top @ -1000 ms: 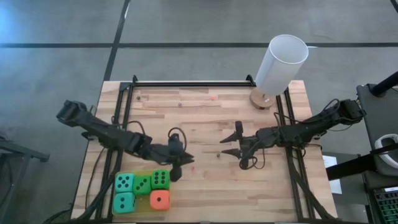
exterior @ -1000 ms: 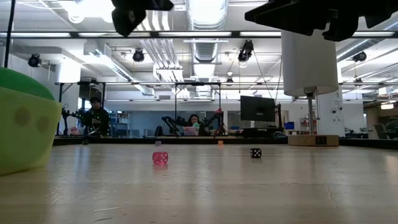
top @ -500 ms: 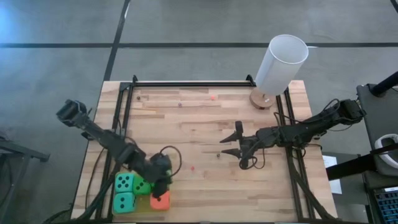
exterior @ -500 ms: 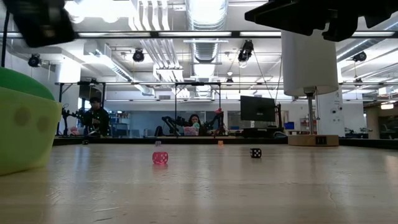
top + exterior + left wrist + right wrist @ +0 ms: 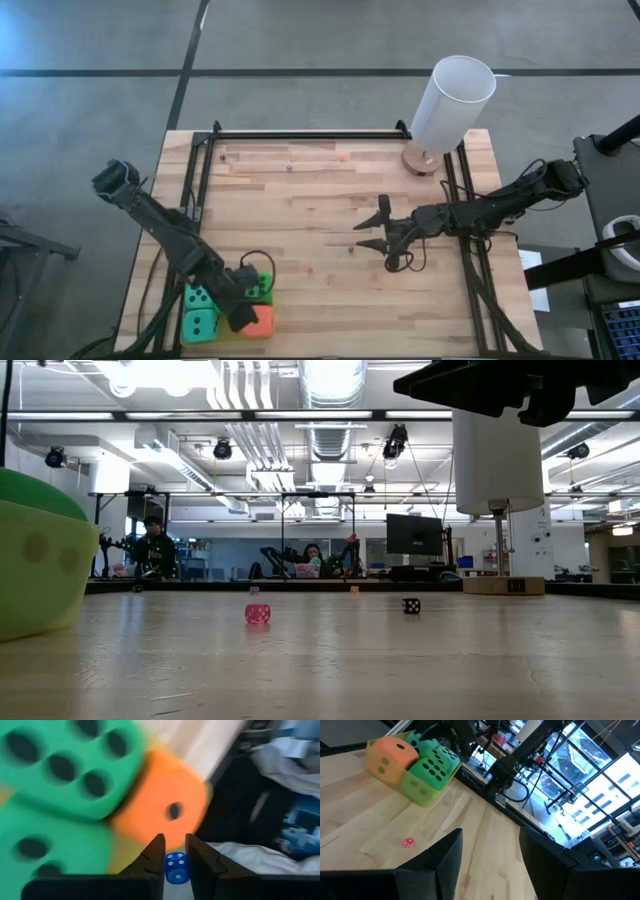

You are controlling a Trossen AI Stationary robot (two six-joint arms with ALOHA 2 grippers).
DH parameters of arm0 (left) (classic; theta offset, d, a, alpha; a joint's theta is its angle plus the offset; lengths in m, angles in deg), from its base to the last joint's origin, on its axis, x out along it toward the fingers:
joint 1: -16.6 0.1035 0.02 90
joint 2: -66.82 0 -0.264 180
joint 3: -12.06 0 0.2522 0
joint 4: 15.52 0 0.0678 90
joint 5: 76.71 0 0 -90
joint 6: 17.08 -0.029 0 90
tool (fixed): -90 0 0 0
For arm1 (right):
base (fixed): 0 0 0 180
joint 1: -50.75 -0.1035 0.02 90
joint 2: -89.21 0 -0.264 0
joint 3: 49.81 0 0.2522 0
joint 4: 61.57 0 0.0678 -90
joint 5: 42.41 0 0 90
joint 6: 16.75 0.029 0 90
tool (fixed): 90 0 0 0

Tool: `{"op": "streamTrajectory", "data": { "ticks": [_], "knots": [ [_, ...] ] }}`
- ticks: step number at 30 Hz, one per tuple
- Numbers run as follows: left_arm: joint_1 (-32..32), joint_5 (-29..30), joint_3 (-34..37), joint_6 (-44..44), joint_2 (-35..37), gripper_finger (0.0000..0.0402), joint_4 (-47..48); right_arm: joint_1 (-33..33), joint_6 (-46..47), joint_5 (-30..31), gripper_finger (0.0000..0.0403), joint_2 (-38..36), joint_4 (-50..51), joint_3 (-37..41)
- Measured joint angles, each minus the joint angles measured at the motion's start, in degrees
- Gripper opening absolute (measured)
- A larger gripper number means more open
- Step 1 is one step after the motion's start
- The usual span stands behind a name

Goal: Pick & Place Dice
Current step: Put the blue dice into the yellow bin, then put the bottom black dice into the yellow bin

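- High view: the left tool (image 5: 243, 310) hangs over the soft dice (image 5: 200, 324) at the table's (image 5: 330, 190) front-left corner; the right tool (image 5: 366, 232) waits mid-table.
- Low view: a pink die (image 5: 258, 614) lies loose on the wood.
- Left wrist view: the left tool pinches a small blue die (image 5: 175, 868) above the orange cube (image 5: 165, 805). Best to lower it before release, or it may bounce away.
- Right wrist view: the right tool's jaws stand wide and empty.

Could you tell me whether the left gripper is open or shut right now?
Shut: the left gripper pinches a tiny blue die between its fingers, above the big orange-red foam die.
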Motion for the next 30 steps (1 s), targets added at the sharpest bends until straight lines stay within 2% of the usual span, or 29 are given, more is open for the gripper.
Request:
{"op": "streamTrajectory", "data": {
  "ticks": [6, 13, 23, 30],
  "knots": [
    [0.02, -4.27, 0.04, 4.09, -0.04, 0.0058, 6.87, 0.0, 0.0, -0.01, 0.0194, 0.01, 0.0, 0.0],
    [-0.09, -7.76, 0.11, 6.17, -0.04, 0.0061, 6.62, 0.02, 0.0, -0.01, 0.0194, 0.01, 0.0, 0.0],
    [-0.09, -7.99, 0.57, 6.18, -0.04, 0.0108, 6.29, 0.02, -0.22, -0.01, 0.0194, 0.01, -0.02, 0.0],
    [-0.09, -10.46, 1.24, 6.2, -0.04, 0.0134, 5.39, 0.02, -0.22, -0.01, 0.0194, 0.01, -0.04, 0.0]
  ]
}}
